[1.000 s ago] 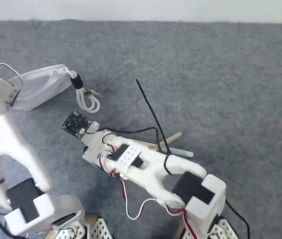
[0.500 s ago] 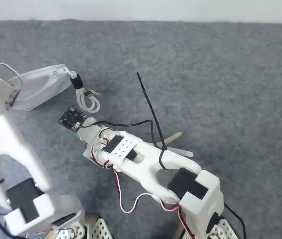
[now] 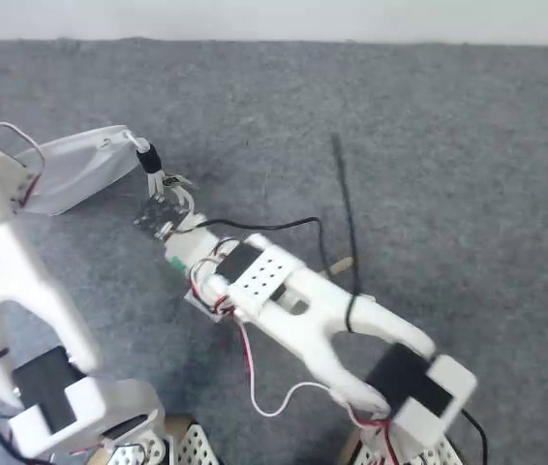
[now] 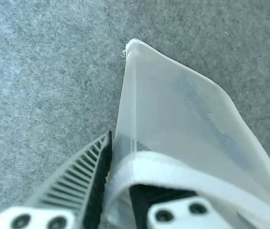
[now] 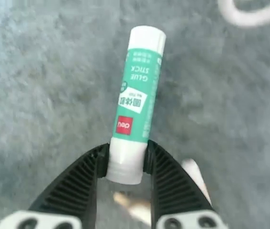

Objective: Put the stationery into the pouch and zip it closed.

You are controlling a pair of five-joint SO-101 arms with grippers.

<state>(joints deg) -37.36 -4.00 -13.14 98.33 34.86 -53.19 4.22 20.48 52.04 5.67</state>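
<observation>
Jaws on the right gripper (image 5: 125, 160) are clenching the capless end of the glue stick (image 5: 137, 95), which is pointing away from the wrist over the grey felt table (image 3: 448, 145). Jaws on the left gripper (image 4: 123, 162) are pinching the rim of the pouch (image 4: 182, 109), one finger outside the wall and one inside, propping the mouth up off the felt.

Over the last second the right arm has been swinging away from the pouch toward the middle of the table, carrying the glue stick along, and its wrist end is now sitting just beside the white zip cord (image 3: 172, 199) at the pouch's open end. The left arm and the pouch have been holding their place. That is not bringing the first insertion closer, and the stick is not yet passing the opening.

Through the pouch's translucent wall nothing is showing inside. A tan stick-like item (image 3: 344, 262) is lying on the felt beside the right arm, waiting its turn.
</observation>
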